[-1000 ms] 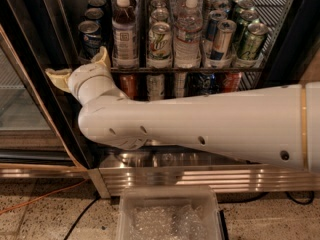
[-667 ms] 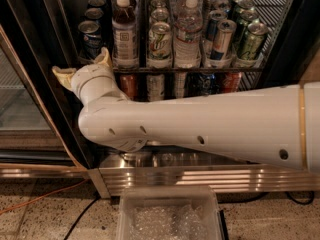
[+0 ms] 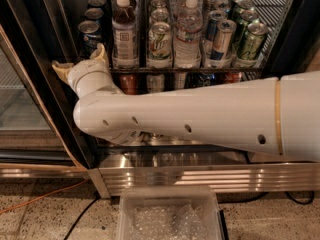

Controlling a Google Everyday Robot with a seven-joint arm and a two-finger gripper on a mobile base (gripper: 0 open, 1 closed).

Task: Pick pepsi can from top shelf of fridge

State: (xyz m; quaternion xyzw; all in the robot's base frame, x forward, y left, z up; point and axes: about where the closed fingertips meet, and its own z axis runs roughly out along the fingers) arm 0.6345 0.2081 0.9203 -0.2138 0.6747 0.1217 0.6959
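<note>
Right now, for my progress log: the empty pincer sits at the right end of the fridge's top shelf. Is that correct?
Not quite. The pincer is empty and open, but it sits at the left end of the top shelf, just beside the front pepsi can, not at the right end. The camera view shows this.

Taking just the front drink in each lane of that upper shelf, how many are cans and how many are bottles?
Cans: 4 (pepsi can, white-and-green can, slim blue-silver can, green can)
Bottles: 2 (brown-drink bottle, water bottle)
Total: 6
The end effector is open, just below the pepsi can.
</note>
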